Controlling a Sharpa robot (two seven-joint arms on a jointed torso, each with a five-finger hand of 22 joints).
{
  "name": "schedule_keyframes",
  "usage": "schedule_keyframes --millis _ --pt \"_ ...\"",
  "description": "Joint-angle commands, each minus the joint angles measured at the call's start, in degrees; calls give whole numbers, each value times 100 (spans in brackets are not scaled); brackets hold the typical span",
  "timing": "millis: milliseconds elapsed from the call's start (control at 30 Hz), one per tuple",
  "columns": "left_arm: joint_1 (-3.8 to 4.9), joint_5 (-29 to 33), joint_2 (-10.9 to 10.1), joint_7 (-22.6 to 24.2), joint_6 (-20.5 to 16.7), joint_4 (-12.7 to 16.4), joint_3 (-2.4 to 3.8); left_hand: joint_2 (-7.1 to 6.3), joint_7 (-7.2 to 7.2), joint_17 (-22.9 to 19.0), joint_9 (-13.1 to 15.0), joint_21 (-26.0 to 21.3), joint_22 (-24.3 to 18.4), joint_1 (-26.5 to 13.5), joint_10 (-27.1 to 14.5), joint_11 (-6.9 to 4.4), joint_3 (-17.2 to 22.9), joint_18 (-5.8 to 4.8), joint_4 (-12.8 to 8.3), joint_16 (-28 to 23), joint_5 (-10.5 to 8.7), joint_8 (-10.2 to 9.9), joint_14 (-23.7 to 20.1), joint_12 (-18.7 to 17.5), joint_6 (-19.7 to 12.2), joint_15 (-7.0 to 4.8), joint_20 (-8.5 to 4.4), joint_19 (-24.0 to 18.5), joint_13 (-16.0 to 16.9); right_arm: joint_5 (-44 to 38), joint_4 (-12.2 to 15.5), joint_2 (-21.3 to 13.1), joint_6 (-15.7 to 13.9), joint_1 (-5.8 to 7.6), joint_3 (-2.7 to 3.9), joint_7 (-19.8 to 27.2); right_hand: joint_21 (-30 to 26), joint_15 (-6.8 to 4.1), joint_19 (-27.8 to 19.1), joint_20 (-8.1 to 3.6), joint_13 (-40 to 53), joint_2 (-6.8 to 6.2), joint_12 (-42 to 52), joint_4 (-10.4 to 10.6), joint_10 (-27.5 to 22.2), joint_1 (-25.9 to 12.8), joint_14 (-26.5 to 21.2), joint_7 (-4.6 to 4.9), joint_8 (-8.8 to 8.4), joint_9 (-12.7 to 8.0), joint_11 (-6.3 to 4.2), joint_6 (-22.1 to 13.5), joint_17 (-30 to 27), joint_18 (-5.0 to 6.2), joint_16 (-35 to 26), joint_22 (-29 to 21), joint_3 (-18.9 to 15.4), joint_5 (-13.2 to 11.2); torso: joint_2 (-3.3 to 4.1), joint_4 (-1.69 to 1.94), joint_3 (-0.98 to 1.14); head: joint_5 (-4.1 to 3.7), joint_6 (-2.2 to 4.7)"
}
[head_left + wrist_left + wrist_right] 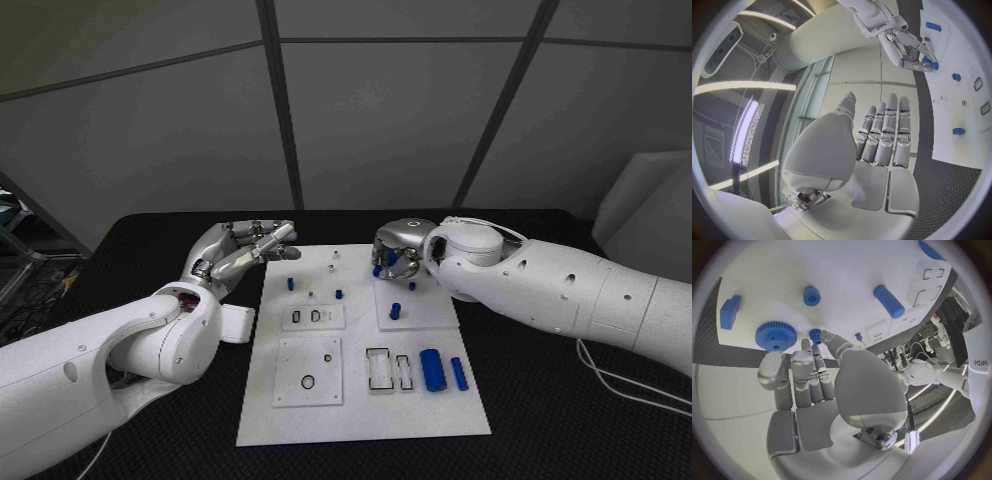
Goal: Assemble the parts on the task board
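Left hand (240,250) fingers spread, empty, beside task board (361,400); right hand (398,252) fingers pinching small blue part (815,334)

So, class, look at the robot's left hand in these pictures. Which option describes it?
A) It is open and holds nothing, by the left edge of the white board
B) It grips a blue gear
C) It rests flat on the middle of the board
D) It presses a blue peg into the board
A: the left hand has its fingers spread and holds nothing, beside the left edge of the white board; its wrist view shows the palm bare.
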Motion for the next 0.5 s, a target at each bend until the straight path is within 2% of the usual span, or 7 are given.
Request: schedule_keyframes --millis 33,300,500 --pt "8 -46 6 13 75 -3 4 26 44 9 -7 7 -8 -15 -38 -3 -30 -105 -3 -27 -33 -21 -30 -20 -14 -1 15 32 -9 -20 -11 16 67 14 3 27 59 -33 66 3 7 50 13 13 65 40 129 12 8 9 -1 64 89 -108 92 87 75 -19 20 -5 1 9 1" --pt "8 -46 10 7 79 -6 4 30 48 12 -7 6 -9 -20 -48 0 -35 -105 -2 -28 -33 -28 -30 -28 -19 2 16 32 -10 -12 -57 43 67 14 3 17 182 -46 126 -9 9 102 4 20 204 144 120 15 23 20 -15 173 271 -134 306 263 338 -244 38 -9 -3 6 -14" --pt "8 -46 11 -2 89 0 4 42 58 20 -7 4 -11 -28 -72 9 -43 -105 -1 -30 -32 -42 -31 -46 -31 6 19 33 -12 -10 -93 77 44 14 2 18 219 -43 140 -8 11 86 0 25 236 156 111 22 14 18 -17 187 318 -142 366 316 424 -292 50 -8 -5 13 -29"
